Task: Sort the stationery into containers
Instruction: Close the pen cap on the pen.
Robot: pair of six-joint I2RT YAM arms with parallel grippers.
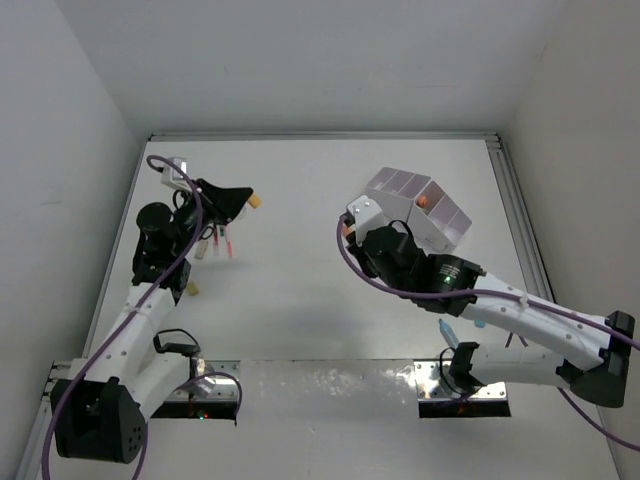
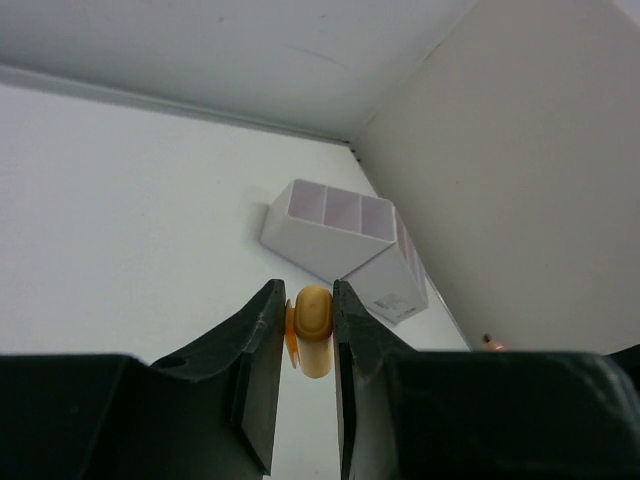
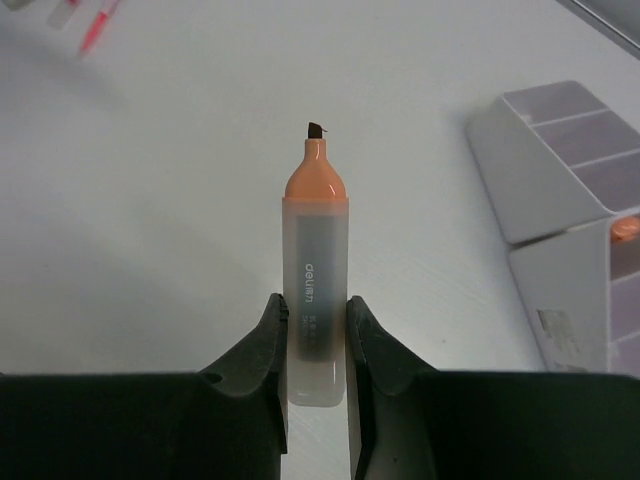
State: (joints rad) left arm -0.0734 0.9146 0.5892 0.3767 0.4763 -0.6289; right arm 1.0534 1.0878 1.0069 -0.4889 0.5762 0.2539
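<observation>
Black jaws of the left gripper (image 2: pixel 306 295) are clamping a small tan round-ended plastic piece (image 2: pixel 316 330), which is poking just past the fingertips, well apart from the white stepped plastic organiser (image 2: pixel 340 235) with lilac-lined compartments. Further right, the right gripper (image 3: pixel 314 300) is squeezing the lower barrel of a translucent orange-tipped highlighter (image 3: pixel 316 230), nib pointing away, near that organiser.

site: robot lab | evidence: white-walled table (image 1: pixel 300 320); bolted arms (image 1: pixel 125 325)
</observation>
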